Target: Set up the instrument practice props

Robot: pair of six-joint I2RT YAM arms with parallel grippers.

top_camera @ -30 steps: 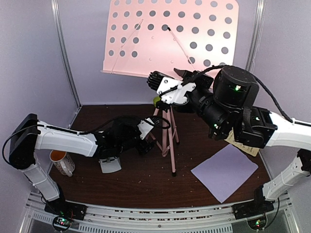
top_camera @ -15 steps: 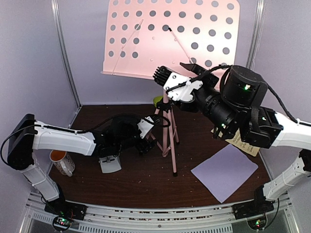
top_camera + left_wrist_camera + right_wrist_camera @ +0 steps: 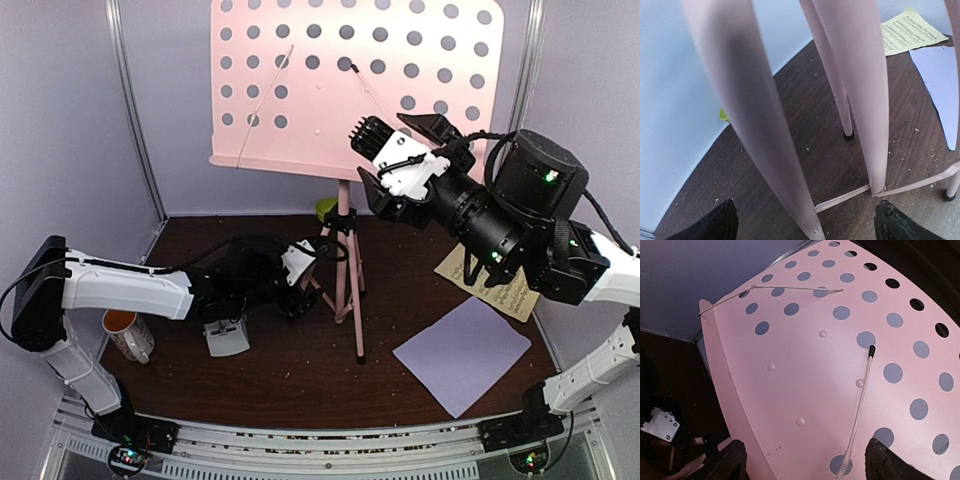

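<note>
The pink music stand stands mid-table, its perforated desk (image 3: 350, 90) upright and its tripod legs (image 3: 345, 290) spread below. My right gripper (image 3: 405, 160) hangs open just in front of the desk's lower right; in the right wrist view the desk (image 3: 805, 365) fills the space ahead of my right gripper (image 3: 807, 462), with nothing between the fingers. My left gripper (image 3: 300, 290) is low at the tripod and open; one pink leg (image 3: 765, 130) runs down between the fingers of my left gripper (image 3: 805, 225). A lavender page (image 3: 462, 353) and a pale-yellow page (image 3: 495, 285) lie flat at the right. The grey metronome (image 3: 227, 338) sits beside my left arm.
A white mug (image 3: 128, 333) with orange inside stands at the left near my left arm's base. A lime-green bowl (image 3: 326, 208) sits behind the stand's post, close to the back wall. Pale walls and metal posts close in the back and sides.
My right gripper has opened and drawn back up and to the right from the desk. The desk now stands squarer and more upright. The left arm has stayed put.
</note>
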